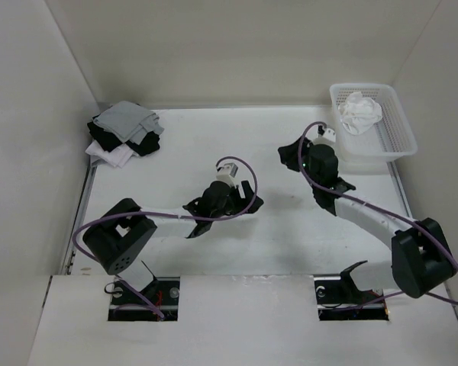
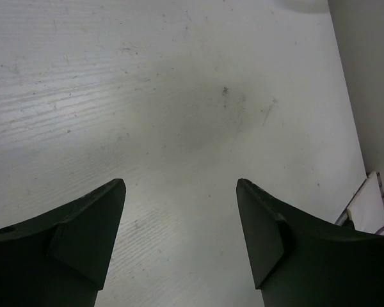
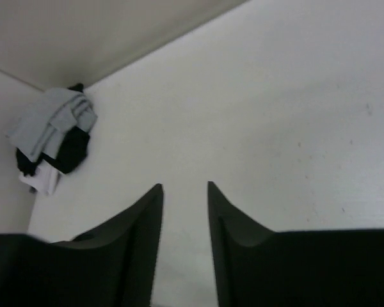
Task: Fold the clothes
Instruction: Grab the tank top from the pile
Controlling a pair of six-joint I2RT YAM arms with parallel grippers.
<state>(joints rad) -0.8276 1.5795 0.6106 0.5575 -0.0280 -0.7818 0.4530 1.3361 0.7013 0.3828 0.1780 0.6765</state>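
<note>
Clothes [image 1: 360, 112] in basket [image 1: 401, 136] on white table [image 1: 198, 141]; left pincer [image 2: 179, 185] wide open, right pincer [image 3: 184, 185] half-open.

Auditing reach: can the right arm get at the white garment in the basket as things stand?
Probably yes: the white garment lies uncovered in the open basket, and the empty right gripper is close beside it.

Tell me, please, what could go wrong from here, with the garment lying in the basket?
1. The garment lies bunched in the basket, so a grab may lift a wad or snag the mesh.
2. The right gripper faces the stack, not the basket, and might take the wrong clothes.
3. White cloth in the white basket may hide its edges.
</note>
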